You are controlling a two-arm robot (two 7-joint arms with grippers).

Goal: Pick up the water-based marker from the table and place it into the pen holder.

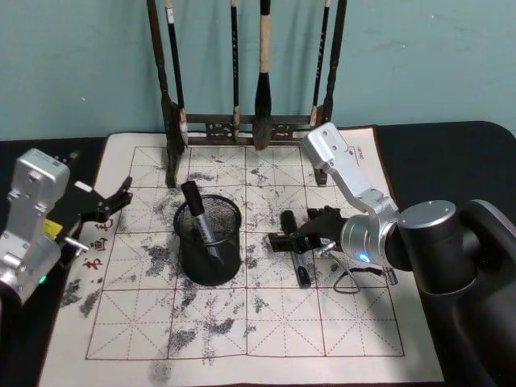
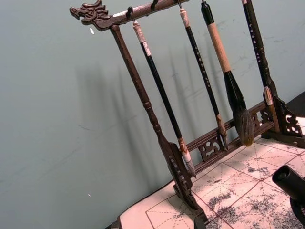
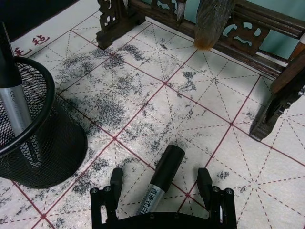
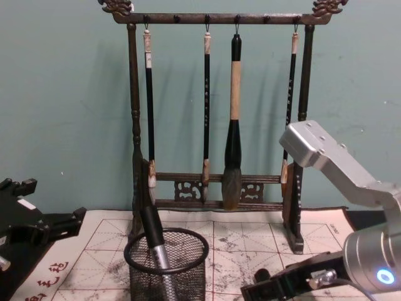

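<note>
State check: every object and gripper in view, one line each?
pen holder: upright, one marker inside.
marker in holder: leaning on the rim.
marker on table: lying flat on the mat, not gripped.
right gripper: open, fingers either side of that marker.
left gripper: open, idle at the mat's left edge.
brush rack: upright, four brushes hanging.

A tall dark wooden brush rack (image 4: 213,19) with carved dragon-head ends (image 2: 90,12) stands at the back of a black bench (image 1: 451,153), before a teal wall (image 4: 62,94). Four calligraphy brushes hang from it, the thickest (image 4: 234,144) third from the left. Its feet rest on an ink-blotched, red-gridded practice mat (image 1: 266,322), with red characters (image 1: 95,250) along the left margin.
</note>
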